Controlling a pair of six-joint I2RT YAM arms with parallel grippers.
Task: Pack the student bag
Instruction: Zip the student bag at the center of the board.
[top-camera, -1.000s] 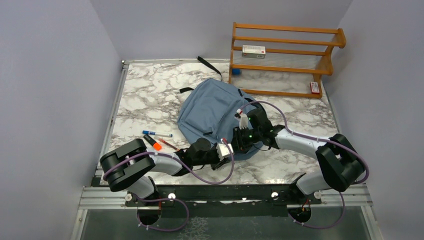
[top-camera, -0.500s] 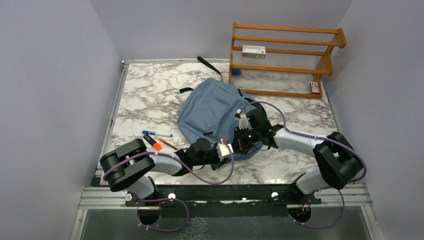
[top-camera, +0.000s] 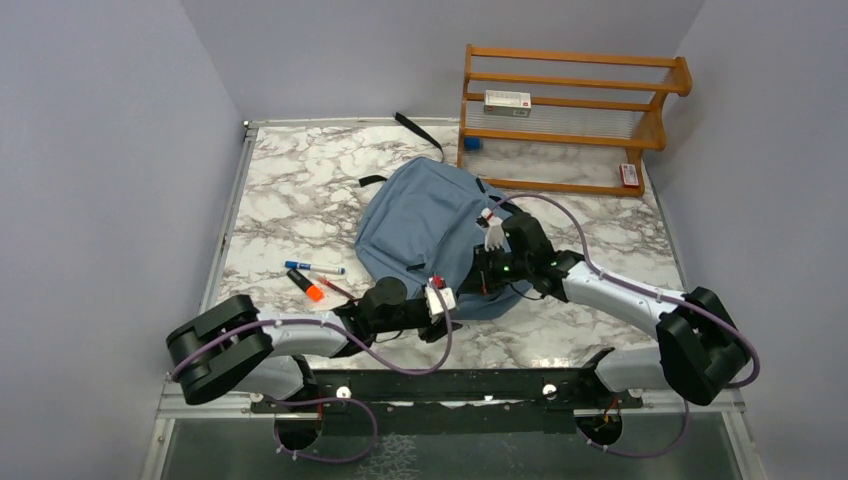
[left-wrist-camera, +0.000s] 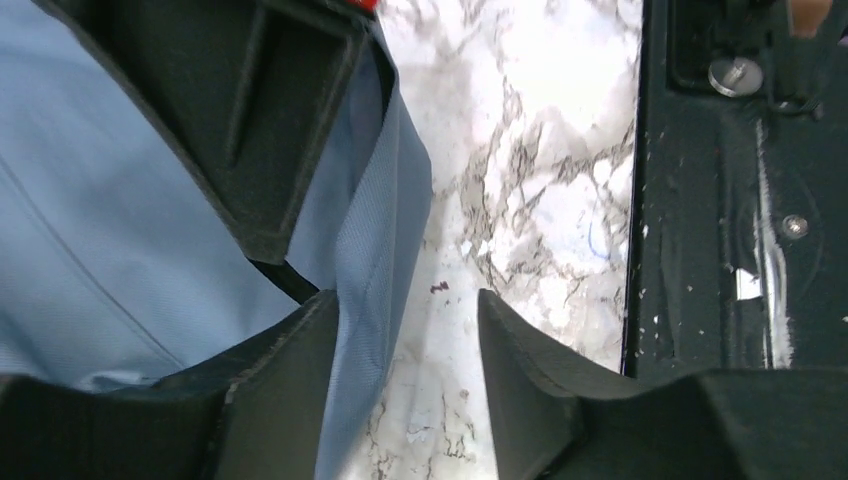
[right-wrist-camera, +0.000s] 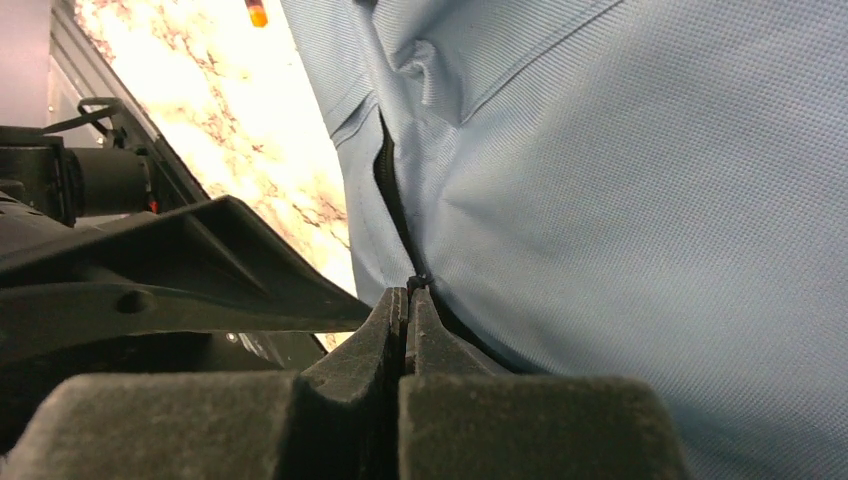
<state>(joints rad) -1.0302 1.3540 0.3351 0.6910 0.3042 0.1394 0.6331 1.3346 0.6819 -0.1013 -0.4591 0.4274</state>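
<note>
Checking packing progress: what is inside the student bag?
No contents show. On the student bag only a narrow dark zipper slit gapes; blue fabric covers the rest of the interior.

- The overhead view is lit evenly and softly from above; only faint shadows are cast beneath the arms.
- The table is overexposed in the right wrist view, its veining washed out by glare.
- The fingers are rendered dark and out of focus.
- The bag weave is shown sharply.
</note>
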